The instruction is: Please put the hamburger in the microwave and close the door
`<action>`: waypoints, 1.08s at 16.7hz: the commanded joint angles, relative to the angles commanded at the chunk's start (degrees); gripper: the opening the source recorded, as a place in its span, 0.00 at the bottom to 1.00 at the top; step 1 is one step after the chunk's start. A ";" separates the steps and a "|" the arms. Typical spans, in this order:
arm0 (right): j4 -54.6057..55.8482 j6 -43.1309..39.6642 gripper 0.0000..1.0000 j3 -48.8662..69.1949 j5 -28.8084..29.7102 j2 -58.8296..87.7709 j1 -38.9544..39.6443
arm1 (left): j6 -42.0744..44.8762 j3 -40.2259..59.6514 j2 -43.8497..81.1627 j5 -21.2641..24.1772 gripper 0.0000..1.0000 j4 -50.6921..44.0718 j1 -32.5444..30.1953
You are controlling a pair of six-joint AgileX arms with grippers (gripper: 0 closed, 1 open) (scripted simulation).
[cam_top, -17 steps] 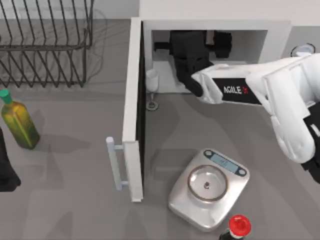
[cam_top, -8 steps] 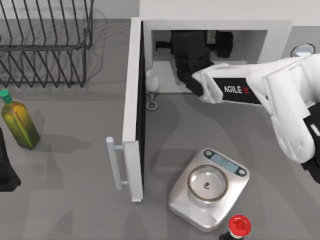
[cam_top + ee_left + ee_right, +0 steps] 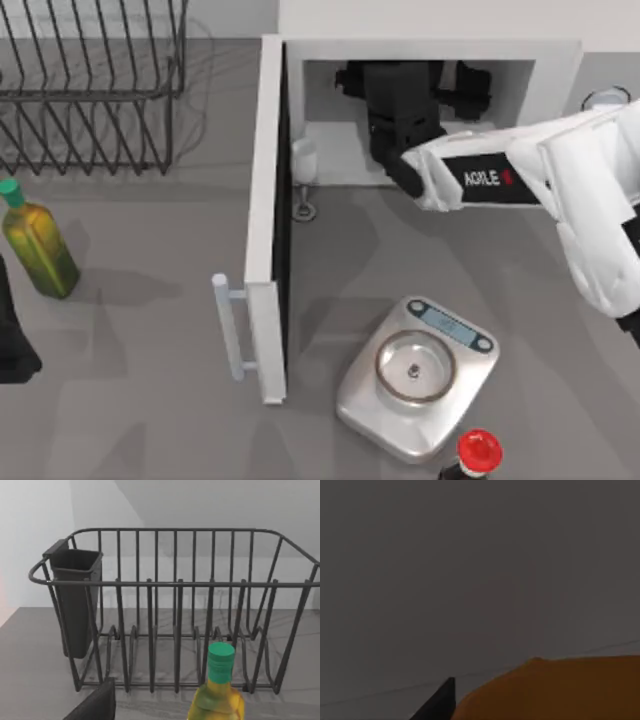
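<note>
Right gripper reaching deep into the open microwave at the worktop's far edge, white forearm stretched in from the right side. Cannot tell whether its fingers are parted or closed. Hamburger seen as an orange-tan curve close under the right wrist camera, inside the dim cavity, beside one dark fingertip; contact between them impossible to judge. Door swung fully out toward the near edge, bar handle on its left face. Silver kitchen scale just right of the door's free end, red-capped bottle at the near edge beside it. Left gripper parked at the left edge near the green-capped oil bottle, wire dish rack behind at the far-left corner.
</note>
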 joint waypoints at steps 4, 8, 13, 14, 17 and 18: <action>9.24 4.31 1.00 -10.92 5.53 -8.13 -1.24 | 0.00 0.00 0.00 0.00 1.00 0.00 0.00; 15.81 6.79 1.00 -25.12 9.82 -13.83 0.15 | 0.00 0.00 0.00 0.00 1.00 0.00 0.00; 19.41 5.80 1.00 -42.42 11.32 -18.92 6.70 | 0.00 0.00 0.00 0.00 1.00 0.00 0.00; 19.60 5.31 1.00 -45.31 11.27 -19.71 8.41 | 0.00 0.00 0.00 0.00 1.00 0.00 0.00; 19.64 3.82 1.00 -51.09 10.32 -21.22 13.53 | 0.00 0.00 0.00 0.00 1.00 0.00 0.00; 19.48 3.38 1.00 -51.99 9.78 -21.26 15.02 | 0.00 0.00 0.00 0.00 1.00 0.00 0.00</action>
